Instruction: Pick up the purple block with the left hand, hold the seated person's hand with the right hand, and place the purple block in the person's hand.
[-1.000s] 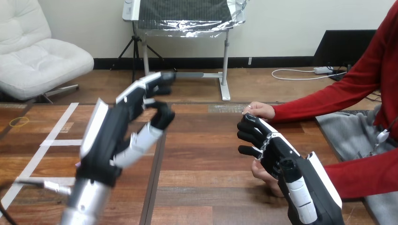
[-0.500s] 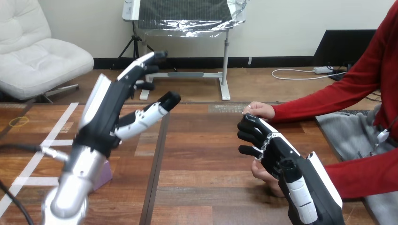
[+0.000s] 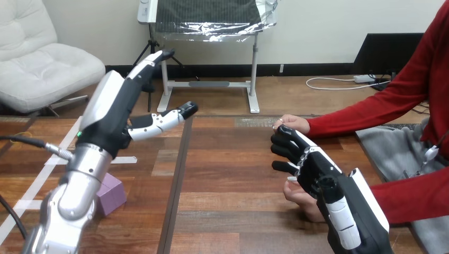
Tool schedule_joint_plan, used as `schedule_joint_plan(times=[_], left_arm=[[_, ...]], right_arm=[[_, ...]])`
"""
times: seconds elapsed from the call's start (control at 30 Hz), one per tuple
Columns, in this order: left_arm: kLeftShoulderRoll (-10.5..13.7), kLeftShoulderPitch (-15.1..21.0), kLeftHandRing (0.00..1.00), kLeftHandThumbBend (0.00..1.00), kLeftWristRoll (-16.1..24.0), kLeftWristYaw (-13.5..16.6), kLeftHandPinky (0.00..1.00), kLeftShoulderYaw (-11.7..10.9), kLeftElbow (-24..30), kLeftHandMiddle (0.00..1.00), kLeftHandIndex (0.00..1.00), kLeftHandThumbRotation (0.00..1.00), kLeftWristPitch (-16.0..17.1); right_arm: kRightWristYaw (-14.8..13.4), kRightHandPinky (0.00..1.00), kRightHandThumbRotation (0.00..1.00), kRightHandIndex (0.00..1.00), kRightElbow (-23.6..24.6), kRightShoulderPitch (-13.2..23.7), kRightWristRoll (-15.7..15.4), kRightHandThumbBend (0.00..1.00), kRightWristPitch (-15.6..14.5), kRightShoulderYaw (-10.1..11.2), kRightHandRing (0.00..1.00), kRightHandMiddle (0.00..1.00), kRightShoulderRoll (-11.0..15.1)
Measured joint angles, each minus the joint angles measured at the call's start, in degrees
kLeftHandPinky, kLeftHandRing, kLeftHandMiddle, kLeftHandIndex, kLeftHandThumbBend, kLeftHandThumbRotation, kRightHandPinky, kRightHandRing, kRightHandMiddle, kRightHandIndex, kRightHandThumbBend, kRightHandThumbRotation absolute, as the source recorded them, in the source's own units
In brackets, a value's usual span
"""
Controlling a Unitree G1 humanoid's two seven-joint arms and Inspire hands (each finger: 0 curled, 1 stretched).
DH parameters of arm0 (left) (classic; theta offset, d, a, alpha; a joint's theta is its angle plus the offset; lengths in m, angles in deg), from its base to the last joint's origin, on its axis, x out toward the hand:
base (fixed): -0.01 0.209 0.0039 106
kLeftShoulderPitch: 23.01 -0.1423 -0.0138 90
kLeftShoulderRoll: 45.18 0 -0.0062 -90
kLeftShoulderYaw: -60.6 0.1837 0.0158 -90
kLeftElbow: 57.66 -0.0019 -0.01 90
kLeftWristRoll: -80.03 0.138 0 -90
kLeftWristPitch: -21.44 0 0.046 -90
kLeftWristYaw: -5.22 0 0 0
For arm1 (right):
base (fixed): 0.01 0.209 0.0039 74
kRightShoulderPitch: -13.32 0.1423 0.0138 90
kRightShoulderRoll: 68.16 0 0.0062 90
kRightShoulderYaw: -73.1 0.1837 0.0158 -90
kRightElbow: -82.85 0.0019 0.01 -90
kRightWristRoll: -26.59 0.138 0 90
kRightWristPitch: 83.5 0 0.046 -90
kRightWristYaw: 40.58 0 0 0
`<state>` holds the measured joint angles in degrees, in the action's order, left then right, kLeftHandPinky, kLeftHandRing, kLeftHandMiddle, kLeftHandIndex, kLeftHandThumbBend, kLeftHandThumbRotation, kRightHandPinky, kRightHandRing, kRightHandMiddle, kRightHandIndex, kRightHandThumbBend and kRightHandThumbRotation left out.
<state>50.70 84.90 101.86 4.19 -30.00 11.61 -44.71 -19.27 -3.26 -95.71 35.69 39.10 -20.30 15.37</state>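
Bench (image 3: pixel 227 180), left part: the purple block (image 3: pixel 110 194) lay flat on the wood, near my edge, partly hidden behind my left forearm (image 3: pixel 74 197).
Block handling: I judged it light, stiff and not fragile, with smooth faces that might slide a little under hard pads; squeezing it would do no harm.
Where to take hold: I judged that two opposite side faces were best, thumb on one and fingers on the other, low enough that it would not tip out.
Left arm pose: the forearm rose steeply from the bottom edge, passing in front of the block and touching nothing I could see.
Left robot hand (image 3: pixel 108 116): it was raised well above the bench, white back turned up, fingers straight and pointing away from me, thumb stretched out to the side, empty and spread apart.
Distance to block: the hand stood well above and beyond it, so I judged a descent and a turn of the wrist were needed before any grasp.
Right robot hand (image 3: pixel 317 172): it was raised well above the bench at the right, open and empty.
Person's nearer hand (image 3: pixel 297 197): it showed just under my right robot hand, close against it.
Person's farther hand (image 3: pixel 293 125): it showed just beyond my right robot hand.
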Motion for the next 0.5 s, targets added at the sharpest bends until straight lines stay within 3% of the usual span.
schedule_joint_plan(times=[0.5], left_arm=[[3.0,6.5,0.85,0.72,6.3,3.9,0.73,2.8,-15.0,0.89,0.88,0.51,-0.6]], right_arm=[[0.5,0.84,1.0,0.9,0.0,0.1,0.0,0.76,0.0,0.1,0.9,0.9,0.0]])
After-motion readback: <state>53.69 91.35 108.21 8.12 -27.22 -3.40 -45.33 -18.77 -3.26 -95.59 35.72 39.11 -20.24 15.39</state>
